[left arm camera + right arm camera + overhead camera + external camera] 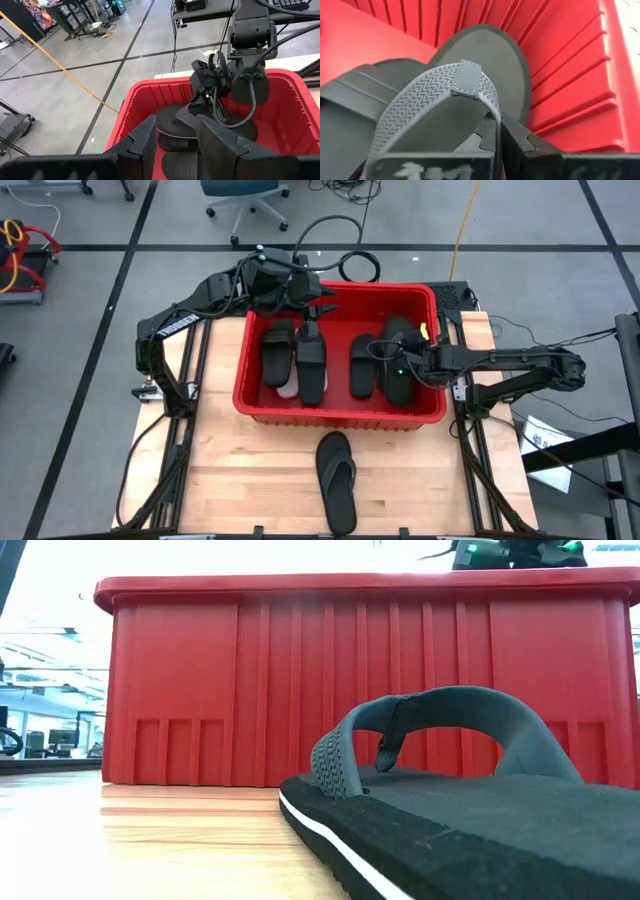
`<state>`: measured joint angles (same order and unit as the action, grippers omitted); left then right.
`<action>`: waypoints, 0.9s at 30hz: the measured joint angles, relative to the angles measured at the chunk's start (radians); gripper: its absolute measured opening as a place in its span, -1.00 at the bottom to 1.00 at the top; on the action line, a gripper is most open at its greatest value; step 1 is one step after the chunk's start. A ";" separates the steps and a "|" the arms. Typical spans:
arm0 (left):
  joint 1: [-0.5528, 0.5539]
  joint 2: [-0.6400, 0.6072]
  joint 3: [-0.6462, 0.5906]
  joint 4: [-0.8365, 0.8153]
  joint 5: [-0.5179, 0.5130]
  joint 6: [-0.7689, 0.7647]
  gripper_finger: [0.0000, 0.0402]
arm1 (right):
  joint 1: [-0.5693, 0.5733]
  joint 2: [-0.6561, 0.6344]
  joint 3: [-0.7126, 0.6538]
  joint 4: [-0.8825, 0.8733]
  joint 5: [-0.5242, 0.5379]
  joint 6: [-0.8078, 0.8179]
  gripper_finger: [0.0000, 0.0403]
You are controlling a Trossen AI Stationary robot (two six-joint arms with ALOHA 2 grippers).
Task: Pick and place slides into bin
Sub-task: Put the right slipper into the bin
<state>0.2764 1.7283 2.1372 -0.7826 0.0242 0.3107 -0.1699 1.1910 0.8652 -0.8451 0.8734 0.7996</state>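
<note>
The red bin (340, 412) stands mid-table with several black slides inside (311, 365) and a white one (288, 388) partly under them. My right gripper (497, 135) is low inside the bin's right part (405, 365), shut on a black thong flip-flop (470, 55). My left gripper (175, 137) hangs open and empty over the bin's far left part (312, 310). The other thong flip-flop (337, 480) lies sole down on the table in front of the bin, and fills the low view (470, 810). My right gripper pinches one arm of the flip-flop's grey woven strap (487, 107) between its two fingers, just behind the toe post. It comes from the table's right, slanting down. The sole's toe end (490, 45) lies by the bin's ribbed wall, partly over a black slide (350, 95).
The bin's tall ribbed walls (300, 690) enclose the slides. Bare wood table (240, 480) lies left and right of the flip-flop in front of the bin. Cables (340, 240) and an office chair (240, 200) are on the floor beyond the far edge.
</note>
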 joint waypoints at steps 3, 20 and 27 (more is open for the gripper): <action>0.000 0.000 0.000 0.000 0.000 0.000 -0.31 | 0.000 -0.001 -0.007 0.007 -0.024 -0.002 -1.00; 0.000 0.000 0.000 0.000 0.000 0.000 -0.31 | -0.001 -0.002 -0.010 0.011 -0.065 -0.031 -0.88; 0.000 0.000 0.000 0.000 0.000 0.000 -0.31 | -0.001 -0.002 -0.012 0.019 -0.067 -0.063 -0.87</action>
<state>0.2764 1.7283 2.1372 -0.7822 0.0246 0.3103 -0.1707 1.1892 0.8536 -0.8260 0.8062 0.7361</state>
